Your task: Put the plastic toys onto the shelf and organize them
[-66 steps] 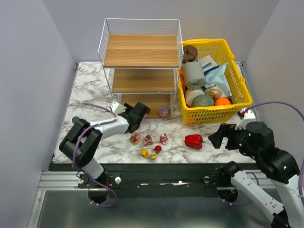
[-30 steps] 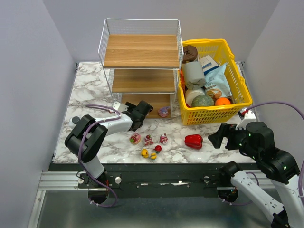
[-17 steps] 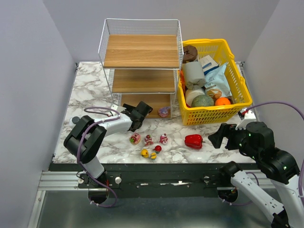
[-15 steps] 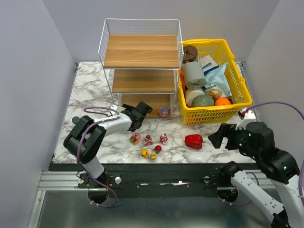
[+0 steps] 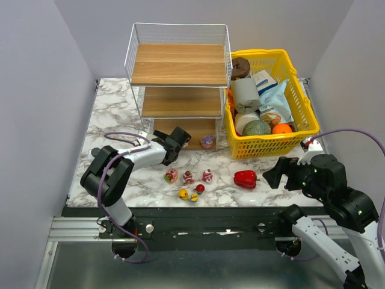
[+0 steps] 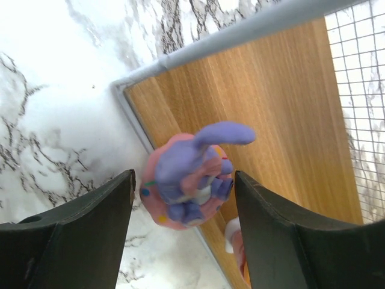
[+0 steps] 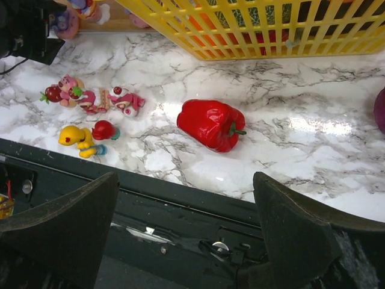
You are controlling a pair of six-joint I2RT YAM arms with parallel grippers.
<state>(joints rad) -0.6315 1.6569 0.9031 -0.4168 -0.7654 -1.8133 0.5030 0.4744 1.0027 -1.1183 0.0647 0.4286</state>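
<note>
left wrist: left gripper (image 6: 183, 180), fingers apart, straddles the purple-pink bunny (image 6: 180, 195) on the shelf (image 6: 271, 120) bottom board's near edge. right gripper (image 7: 184, 180) gapes empty. likely light, hard, slippery: pinch its round body.

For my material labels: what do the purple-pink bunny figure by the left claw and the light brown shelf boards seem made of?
Purple-pink bunny figurine: probably moulded plastic, glossy, smooth rounded forms, soft highlights. Light brown shelf board: wood or wood-look laminate, matte, showing straight grain lines.

High rear overview facing down, close wrist views, right wrist sharing toys (image 7: 128, 102)
</note>
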